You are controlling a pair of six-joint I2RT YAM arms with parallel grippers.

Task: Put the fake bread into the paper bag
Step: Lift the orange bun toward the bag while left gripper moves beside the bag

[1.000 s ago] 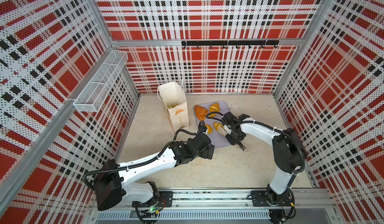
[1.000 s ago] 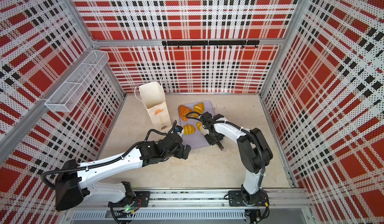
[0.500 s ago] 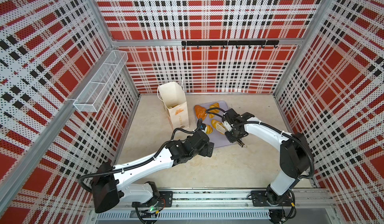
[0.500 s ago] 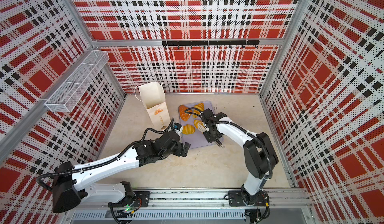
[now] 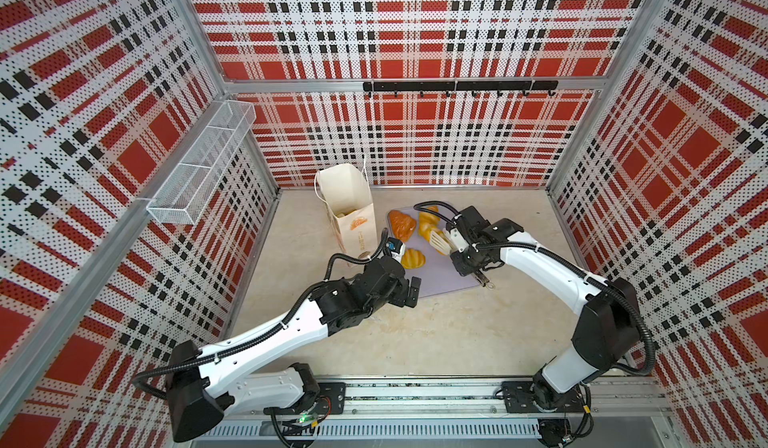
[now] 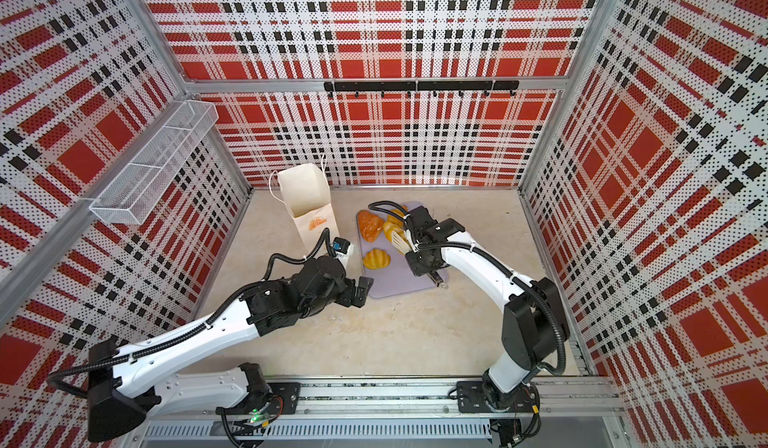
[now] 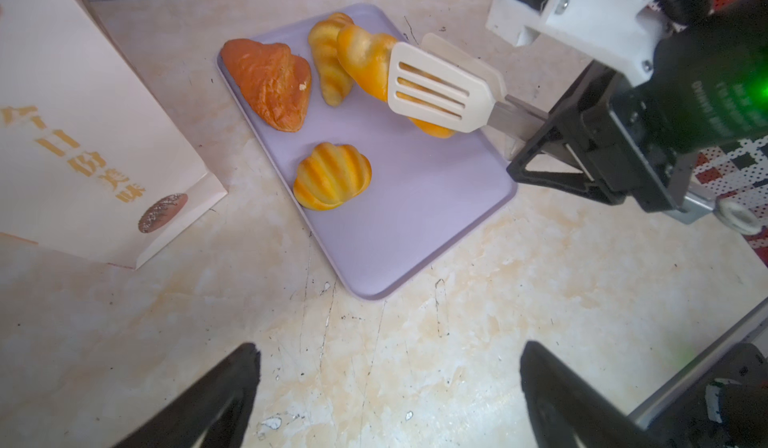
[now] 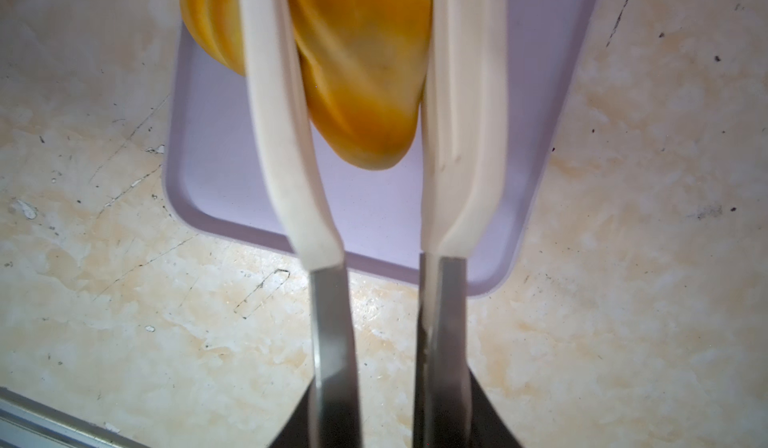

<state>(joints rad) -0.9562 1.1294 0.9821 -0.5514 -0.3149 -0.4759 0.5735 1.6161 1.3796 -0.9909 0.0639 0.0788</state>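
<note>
— Since a second ago the tongs (image 7: 432,89) are seen drawn slightly toward the far wall, and the right arm's elbow is carried outward. How are the jaws set?

— The right gripper (image 5: 466,257) is closed on the tongs' handles, and a golden roll (image 7: 365,57) is pinched between the blades over the lilac tray (image 7: 415,217). Whether it is wholly clear of the tray cannot be told. The left gripper (image 7: 388,348) is spread wide and empty over the table (image 7: 124,342).

— What could go wrong from here?

— The roll is gripped near one end only, so it may be swivelled out during the carry. The paper bag (image 5: 349,201), set just beside the tray, is tall, narrow and unsteadied. It could be tipped if its rim is caught by the blades.
</note>
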